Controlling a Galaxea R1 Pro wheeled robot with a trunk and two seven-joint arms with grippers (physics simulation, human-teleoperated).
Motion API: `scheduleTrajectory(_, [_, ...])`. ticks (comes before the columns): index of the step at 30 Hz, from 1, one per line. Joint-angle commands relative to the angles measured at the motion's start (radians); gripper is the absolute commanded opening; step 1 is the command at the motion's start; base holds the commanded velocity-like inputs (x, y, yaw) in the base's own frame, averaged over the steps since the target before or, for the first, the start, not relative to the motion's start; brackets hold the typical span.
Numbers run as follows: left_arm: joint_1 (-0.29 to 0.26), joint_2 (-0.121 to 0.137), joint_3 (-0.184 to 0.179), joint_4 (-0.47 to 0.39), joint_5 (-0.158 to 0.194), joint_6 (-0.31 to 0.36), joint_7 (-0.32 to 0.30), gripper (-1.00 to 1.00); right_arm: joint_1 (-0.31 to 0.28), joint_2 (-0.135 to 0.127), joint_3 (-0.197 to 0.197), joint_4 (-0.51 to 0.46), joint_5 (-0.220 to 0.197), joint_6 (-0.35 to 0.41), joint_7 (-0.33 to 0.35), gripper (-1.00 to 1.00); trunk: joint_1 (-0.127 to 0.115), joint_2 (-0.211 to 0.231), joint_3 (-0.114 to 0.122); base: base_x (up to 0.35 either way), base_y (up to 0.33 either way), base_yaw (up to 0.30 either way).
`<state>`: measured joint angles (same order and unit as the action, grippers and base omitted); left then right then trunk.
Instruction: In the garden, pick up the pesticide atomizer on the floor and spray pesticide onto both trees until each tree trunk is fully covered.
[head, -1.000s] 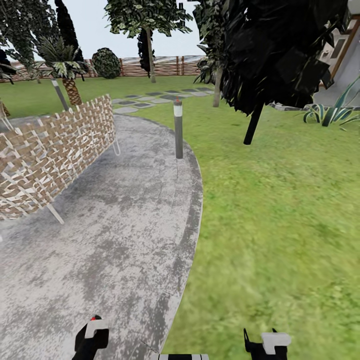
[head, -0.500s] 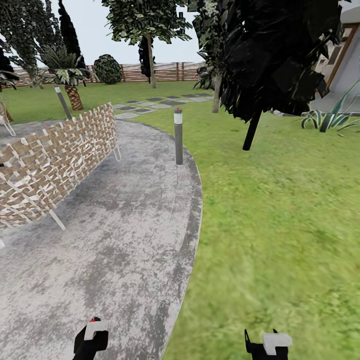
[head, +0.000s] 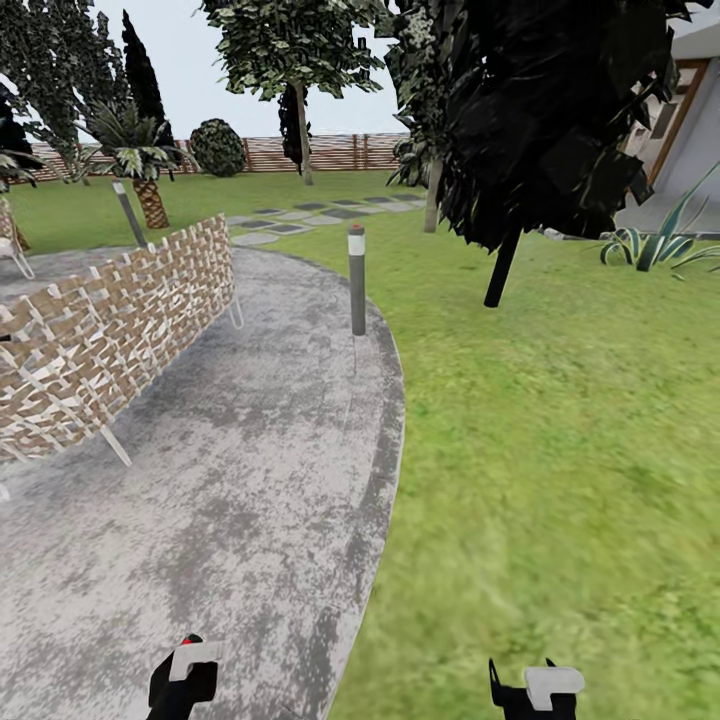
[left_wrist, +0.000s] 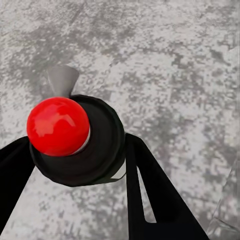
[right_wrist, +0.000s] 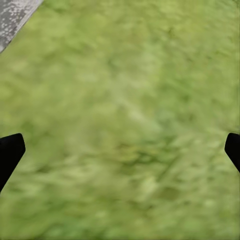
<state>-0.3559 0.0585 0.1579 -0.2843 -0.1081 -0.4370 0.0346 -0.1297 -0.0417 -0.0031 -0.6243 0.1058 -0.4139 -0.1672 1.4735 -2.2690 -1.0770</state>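
Observation:
My left gripper (head: 183, 680) is at the bottom edge of the head view, shut on the pesticide atomizer (left_wrist: 59, 126). The atomizer is a black cylinder with a red ball cap and a grey nozzle; its red tip (head: 185, 637) peeks above the hand. It hangs over the grey concrete floor (head: 230, 480). Over the lawn, my right gripper (head: 530, 690) is open and holds nothing. Two trees with pale mottled trunks stand far ahead, one (head: 302, 130) by the fence and one (head: 432, 195) nearer at the right.
A woven brown screen (head: 110, 320) runs along the left. A slim grey post (head: 357, 280) stands at the paving's curved edge. A black-leaved tree (head: 503, 265) rises from the lawn at the right. Stepping slabs (head: 300, 215) lead toward the far fence.
The whole head view has shifted slightly, so the camera has moved; the post and the screen sit a little lower in the picture. Both grippers stay where they were.

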Motion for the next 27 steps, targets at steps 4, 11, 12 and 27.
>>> scheduleTrajectory(4, [0.0, 0.0, 0.0, 0.001, 0.001, -0.001, -0.001, -1.0, 0.0, 0.004, 0.0, -0.004, -0.004, 0.0, -0.001, 1.0, 0.0, 0.0, 0.0, -0.088, 0.226, 0.0])
scheduleTrajectory(11, [0.0, 0.0, 0.0, 0.001, 0.001, 0.0, -0.001, -1.0, 0.0, 0.003, 0.0, -0.009, -0.004, -0.023, -0.002, 1.0, 0.0, 0.0, 0.0, -0.103, 0.288, 0.0])
scheduleTrajectory(12, [0.0, 0.0, 0.0, 0.001, 0.001, 0.0, -0.001, -1.0, 0.0, 0.002, 0.0, -0.009, -0.004, -0.029, -0.002, 1.0, 0.0, 0.0, 0.0, -0.095, 0.295, 0.0])
scheduleTrajectory(27, [0.001, 0.0, 0.0, 0.001, 0.001, -0.002, -0.001, -1.0, 0.0, 0.0, 0.001, -0.006, -0.002, -0.042, 0.0, 1.0, 0.0, 0.0, 0.0, -0.074, 0.297, 0.083])
